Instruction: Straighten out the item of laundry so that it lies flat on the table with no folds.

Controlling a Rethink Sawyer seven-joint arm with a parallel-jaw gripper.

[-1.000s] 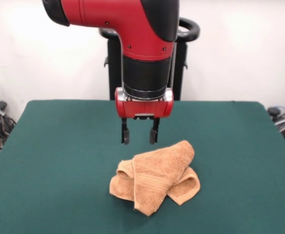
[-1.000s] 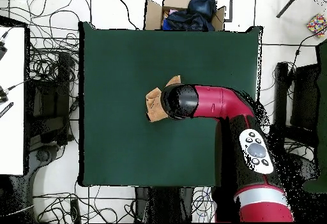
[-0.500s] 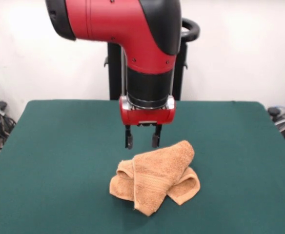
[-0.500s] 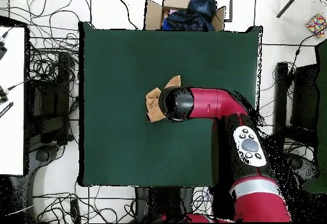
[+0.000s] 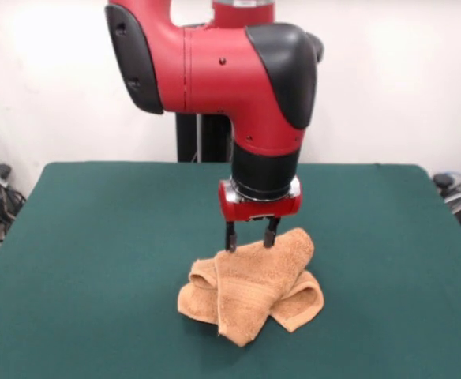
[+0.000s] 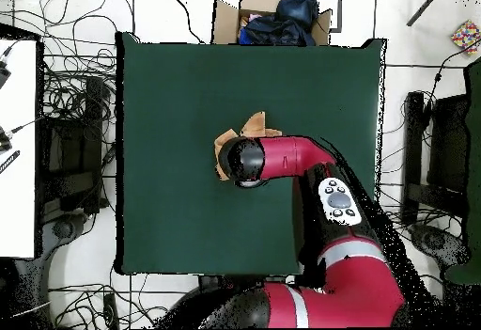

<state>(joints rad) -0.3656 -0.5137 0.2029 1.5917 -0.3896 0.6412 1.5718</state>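
Observation:
The orange-tan washcloth [image 5: 254, 288] lies crumpled and folded over itself near the middle of the dark green table [image 5: 96, 260]. My gripper [image 5: 251, 239] hangs straight down over the cloth's far upper edge, jaws open, with the fingertips [image 5: 231, 243] at the level of the top fold. In the overhead view the arm covers most of the cloth; only its edge [image 6: 250, 125] and a corner by the arm's head show. The gripper itself is hidden there. The white tag is not visible.
The robot pedestal [image 5: 207, 138] stands behind the table's far edge. A cardboard box with dark clothes [image 6: 272, 16] sits beyond the table's far edge in the overhead view. Cables [image 6: 75, 110] lie on the floor by the table's side.
The gripper has moved slightly away from the camera and to the right and come down to the cloth's top fold. The cloth has not moved.

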